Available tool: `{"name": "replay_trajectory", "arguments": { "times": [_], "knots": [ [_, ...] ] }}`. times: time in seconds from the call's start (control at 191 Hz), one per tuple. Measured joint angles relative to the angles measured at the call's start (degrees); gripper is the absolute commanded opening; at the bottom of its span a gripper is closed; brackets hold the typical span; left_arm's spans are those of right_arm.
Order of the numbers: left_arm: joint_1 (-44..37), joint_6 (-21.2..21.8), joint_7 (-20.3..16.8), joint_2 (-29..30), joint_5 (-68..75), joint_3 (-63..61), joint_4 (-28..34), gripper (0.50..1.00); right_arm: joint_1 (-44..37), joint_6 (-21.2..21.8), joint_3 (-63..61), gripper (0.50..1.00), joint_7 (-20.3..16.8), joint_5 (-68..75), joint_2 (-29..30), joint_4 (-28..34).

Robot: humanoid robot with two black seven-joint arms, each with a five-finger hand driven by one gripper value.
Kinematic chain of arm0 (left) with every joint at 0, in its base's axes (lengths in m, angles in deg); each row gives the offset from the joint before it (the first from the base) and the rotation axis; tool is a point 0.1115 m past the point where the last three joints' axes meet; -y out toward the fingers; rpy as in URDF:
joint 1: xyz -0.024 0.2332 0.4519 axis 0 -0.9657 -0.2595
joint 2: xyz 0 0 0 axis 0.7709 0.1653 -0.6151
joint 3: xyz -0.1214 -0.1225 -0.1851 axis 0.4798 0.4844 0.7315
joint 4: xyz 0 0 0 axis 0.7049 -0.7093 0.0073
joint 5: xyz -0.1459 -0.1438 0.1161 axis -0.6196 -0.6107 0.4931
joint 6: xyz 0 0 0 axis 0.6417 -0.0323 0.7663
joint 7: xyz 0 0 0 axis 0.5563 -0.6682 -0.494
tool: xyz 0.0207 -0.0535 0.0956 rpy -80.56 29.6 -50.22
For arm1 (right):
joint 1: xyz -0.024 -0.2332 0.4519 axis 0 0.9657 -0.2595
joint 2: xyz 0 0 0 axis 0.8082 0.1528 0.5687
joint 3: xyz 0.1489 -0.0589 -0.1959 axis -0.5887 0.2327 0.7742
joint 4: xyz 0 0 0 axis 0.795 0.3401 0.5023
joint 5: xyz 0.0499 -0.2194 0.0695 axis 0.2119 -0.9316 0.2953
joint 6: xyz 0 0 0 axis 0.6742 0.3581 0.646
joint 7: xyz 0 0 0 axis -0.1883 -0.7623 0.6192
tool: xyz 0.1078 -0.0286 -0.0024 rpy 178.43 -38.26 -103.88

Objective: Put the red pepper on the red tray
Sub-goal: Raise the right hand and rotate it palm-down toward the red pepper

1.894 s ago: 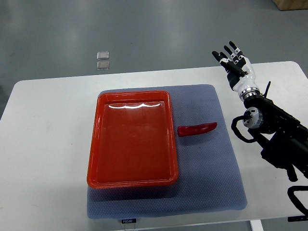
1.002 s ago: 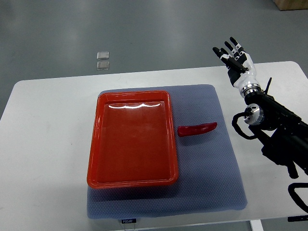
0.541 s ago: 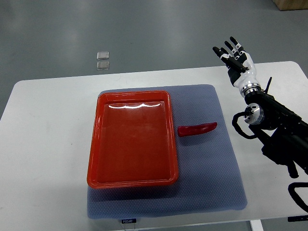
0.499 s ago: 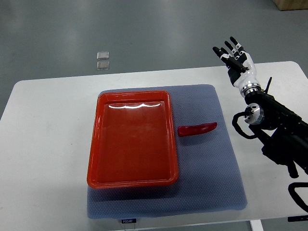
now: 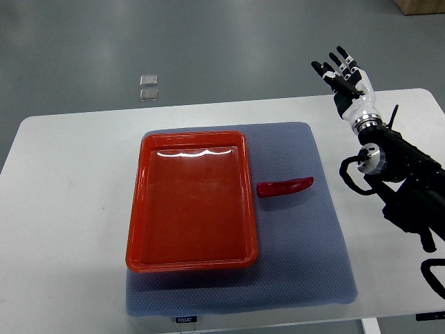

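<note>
A red pepper [image 5: 285, 186] lies on the blue-grey mat [image 5: 299, 236], just right of the red tray [image 5: 189, 202], stem end toward the tray. The tray sits on the left part of the mat and holds nothing. My right hand [image 5: 345, 76] is raised over the table's far right edge, well up and right of the pepper, fingers spread and empty. Its black arm [image 5: 403, 188] comes in from the right edge. The left arm is out of view.
The white table [image 5: 69, 209] carries the mat. Two small clear squares [image 5: 148, 87] lie on the grey floor beyond the table's far edge. A brown box corner [image 5: 421, 5] shows at the top right.
My right hand has drifted a little up and to the right, away from the pepper. The pepper and the tray have not moved.
</note>
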Motion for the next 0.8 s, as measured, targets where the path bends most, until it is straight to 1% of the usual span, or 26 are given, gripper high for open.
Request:
{"name": "replay_trajectory", "arguments": {
  "times": [0.094,0.373,0.562,0.798],
  "knots": [
    [0.0,0.0,0.0,0.0,0.0,0.0,0.0,1.0,-0.12,-0.18,0.28,0.913,-0.05,-0.09,-1.53,1.08],
    [0.0,0.0,0.03,0.0,0.0,0.0,0.0,1.0,-1.98,0.37,2.03,0.913,-0.13,-2.23,-3.61,2.84],
    [0.0,0.0,0.04,0.0,0.0,0.0,0.0,1.0,-2.72,0.37,7.81,0.913,-0.13,-9.91,-7.66,7.14],
    [0.0,-0.01,0.01,0.0,0.0,0.1,0.0,1.0,-6.04,0.46,16.79,0.913,-0.13,-17.27,-13.52,11.46]
  ]
}}
